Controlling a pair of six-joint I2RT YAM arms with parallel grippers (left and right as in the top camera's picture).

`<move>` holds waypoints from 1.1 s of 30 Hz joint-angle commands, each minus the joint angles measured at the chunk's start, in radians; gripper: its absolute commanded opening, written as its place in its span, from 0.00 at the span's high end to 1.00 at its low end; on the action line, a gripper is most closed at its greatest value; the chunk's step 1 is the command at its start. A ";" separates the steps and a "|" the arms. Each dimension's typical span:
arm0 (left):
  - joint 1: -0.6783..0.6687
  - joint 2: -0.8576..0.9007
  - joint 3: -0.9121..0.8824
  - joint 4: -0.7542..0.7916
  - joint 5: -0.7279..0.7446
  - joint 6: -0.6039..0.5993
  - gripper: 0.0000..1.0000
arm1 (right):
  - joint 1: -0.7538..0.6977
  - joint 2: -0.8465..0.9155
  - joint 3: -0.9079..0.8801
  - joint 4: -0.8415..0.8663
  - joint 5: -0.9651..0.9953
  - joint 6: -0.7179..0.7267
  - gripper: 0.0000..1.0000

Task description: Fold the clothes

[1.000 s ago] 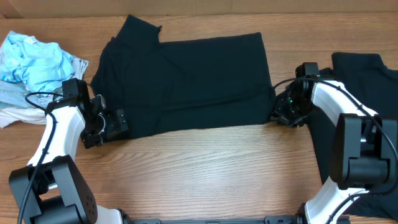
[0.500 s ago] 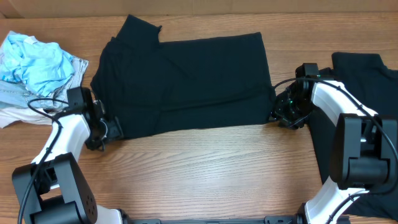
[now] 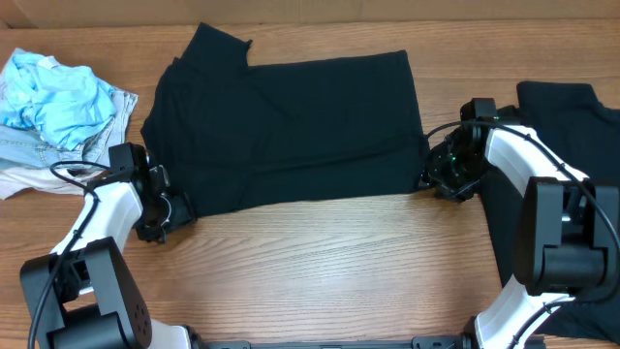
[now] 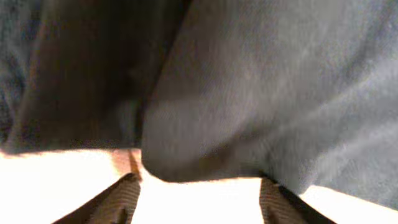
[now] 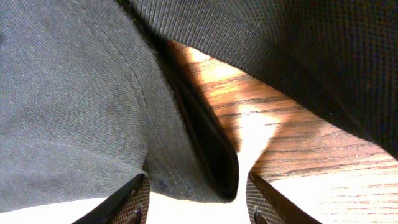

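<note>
1. Nearest, the bare wooden table [image 3: 329, 271] runs between the two arm bases; nothing lies on this strip.
2. Left gripper [image 3: 179, 206] sits low at the lower-left corner of the black T-shirt [image 3: 291, 126]; in the wrist view its fingers [image 4: 124, 196] stand parted with a rounded fold of dark cloth filling nearly all the space between them; cannot tell whether they press it.
3. Right gripper [image 3: 431, 177] sits at the shirt's lower-right corner; in the wrist view the jaws are parted, the stitched hem lies between the fingers [image 5: 134, 199], and a strip of bright wood shows beside the cloth, so it is not pinched.
4. T-shirt lies flat across the middle of the table, spread sideways; one sleeve sticks out at the far left corner.
5. Second black T-shirt [image 3: 581, 107] lies at the right edge, partly under the right arm.
6. Heap of pale blue clothes [image 3: 53, 97] is bunched at the far left, apart from the spread shirt.
</note>
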 commanded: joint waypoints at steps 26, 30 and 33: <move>0.005 0.007 -0.012 0.094 -0.037 0.047 0.40 | 0.004 -0.018 -0.005 0.006 0.010 -0.006 0.45; 0.005 0.007 0.018 0.070 -0.037 0.047 0.41 | 0.004 -0.018 -0.005 0.009 0.010 -0.006 0.45; 0.005 0.007 0.066 0.041 -0.037 0.048 0.40 | 0.004 -0.018 -0.005 0.008 0.010 -0.006 0.45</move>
